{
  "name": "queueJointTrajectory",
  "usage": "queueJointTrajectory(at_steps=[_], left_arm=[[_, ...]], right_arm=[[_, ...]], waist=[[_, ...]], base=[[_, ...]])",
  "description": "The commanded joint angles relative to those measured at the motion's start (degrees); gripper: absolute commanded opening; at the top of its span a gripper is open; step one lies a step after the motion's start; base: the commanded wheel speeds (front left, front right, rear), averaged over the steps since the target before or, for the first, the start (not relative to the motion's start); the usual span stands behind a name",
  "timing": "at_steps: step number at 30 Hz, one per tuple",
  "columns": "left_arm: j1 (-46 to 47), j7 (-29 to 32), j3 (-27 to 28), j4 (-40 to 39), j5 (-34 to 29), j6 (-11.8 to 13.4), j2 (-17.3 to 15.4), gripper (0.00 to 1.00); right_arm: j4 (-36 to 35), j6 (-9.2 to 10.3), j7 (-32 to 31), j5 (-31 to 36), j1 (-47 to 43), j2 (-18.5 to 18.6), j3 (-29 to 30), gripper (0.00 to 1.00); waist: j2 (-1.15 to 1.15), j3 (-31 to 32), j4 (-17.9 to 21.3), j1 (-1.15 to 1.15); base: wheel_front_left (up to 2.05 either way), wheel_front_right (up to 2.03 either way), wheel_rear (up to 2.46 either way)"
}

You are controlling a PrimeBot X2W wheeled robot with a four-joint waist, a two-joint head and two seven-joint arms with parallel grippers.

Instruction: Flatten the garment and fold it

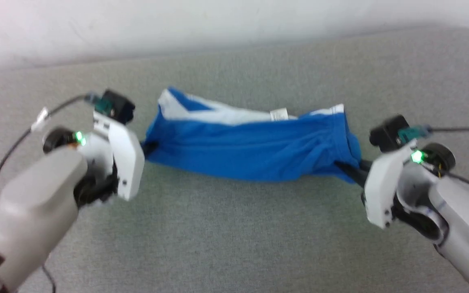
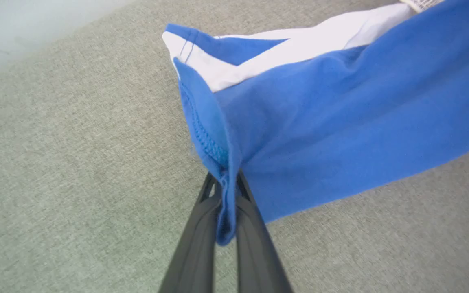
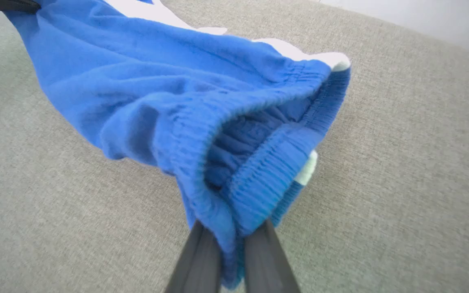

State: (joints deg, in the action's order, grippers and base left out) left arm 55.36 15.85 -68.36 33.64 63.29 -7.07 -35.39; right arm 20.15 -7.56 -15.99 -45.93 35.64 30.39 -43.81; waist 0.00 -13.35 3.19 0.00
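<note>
Counting up, found one blue garment [image 1: 250, 150] stretched between two claws over the grey tabletop [image 1: 234, 228]: left claw [image 2: 228, 179] clamped on a hem corner, right claw [image 3: 234, 228] clamped on the waistband, one white tag [image 1: 279, 114] showing.

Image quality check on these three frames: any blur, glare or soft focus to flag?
Head view: blurred throughout, the royal blue soft shorts with white stripes smeared at the edges, pale pink glare in the top left corner. Left wrist view: sharp stitching near the left gripper, top left corner hazy. Right wrist view: sharp gathers near the right gripper, flat light, no hard shadows.
</note>
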Motion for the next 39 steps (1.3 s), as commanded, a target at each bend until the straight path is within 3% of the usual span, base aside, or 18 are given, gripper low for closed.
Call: queueJointTrajectory(at_steps=[1, 5, 14, 22, 23, 24, 25, 26, 32, 39], left_arm=[[-2.4, -1.5, 0.4, -1.3, 0.3, 0.3, -0.8, 0.0], [-9.5, -6.6, 0.8, -7.9, 1.0, 3.7, -3.7, 0.0], [-28.4, -15.8, -0.1, -25.5, 3.9, 15.5, -8.3, 0.0], [-34.9, -15.9, -2.3, -28.0, 3.6, 19.3, -8.0, 0.0], [-35.0, -15.5, -2.7, -27.3, 2.9, 19.7, -7.6, 0.0], [-35.1, -15.3, -2.9, -26.8, 2.5, 19.8, -7.1, 0.32], [-35.2, -15.8, -2.8, -26.4, 2.3, 20.0, -6.4, 1.0], [-35.4, -17.0, -2.4, -26.2, 2.2, 20.3, -5.7, 1.0], [-35.2, -25.2, -0.1, -26.4, -1.7, 24.0, -4.9, 1.0], [-36.3, -30.7, 7.7, -30.0, -9.0, 32.6, -4.8, 1.0]], right_arm=[[-1.6, 0.08, 0.4, -0.7, -1.7, 1.3, -0.3, 0.0], [-7.4, 0.08, 0.1, -0.9, -6.6, 5.7, -2.1, 0.0], [-13.3, 0.08, -1.6, -2.0, -18.5, 12.1, -3.0, 0.0], [-9.7, 0.08, -4.2, -1.1, -23.8, 12.6, -2.2, 0.0], [-8.9, 0.08, -4.1, -0.5, -23.9, 12.3, -1.8, 0.16], [-8.5, 0.08, -4.2, -0.4, -24.1, 11.6, -1.3, 0.28], [-8.4, 0.08, -4.0, -0.4, -24.2, 11.0, -0.5, 0.59], [-8.5, 0.08, -3.8, -0.1, -24.2, 10.7, 0.4, 1.0], [-16.6, 0.08, -6.4, 0.0, -25.1, 14.3, 5.9, 1.0], [-29.4, 0.08, -14.0, -2.2, -26.6, 19.5, 16.2, 1.0]], waist=[[0.0, 4.6, -0.4, 0.0], [0.0, 7.5, -1.2, 0.0], [0.0, 10.6, -3.4, 0.0], [0.0, 9.6, -4.6, 0.0], [0.0, 9.6, -4.6, 0.0], [0.0, 9.6, -4.6, 0.0], [0.0, 9.7, -4.5, 0.0], [0.0, 9.9, -4.4, 0.0], [0.0, 12.3, -4.0, 0.0], [0.0, 13.3, -4.2, 0.0]], base=[[0.0, 0.0, 0.0], [0.0, 0.0, 0.0], [0.0, 0.0, 0.0], [0.0, 0.0, 0.0], [0.0, 0.0, 0.0], [0.0, 0.0, 0.0], [0.0, 0.0, 0.0], [0.0, 0.0, 0.0], [0.0, 0.0, 0.0], [0.0, 0.0, 0.0]])
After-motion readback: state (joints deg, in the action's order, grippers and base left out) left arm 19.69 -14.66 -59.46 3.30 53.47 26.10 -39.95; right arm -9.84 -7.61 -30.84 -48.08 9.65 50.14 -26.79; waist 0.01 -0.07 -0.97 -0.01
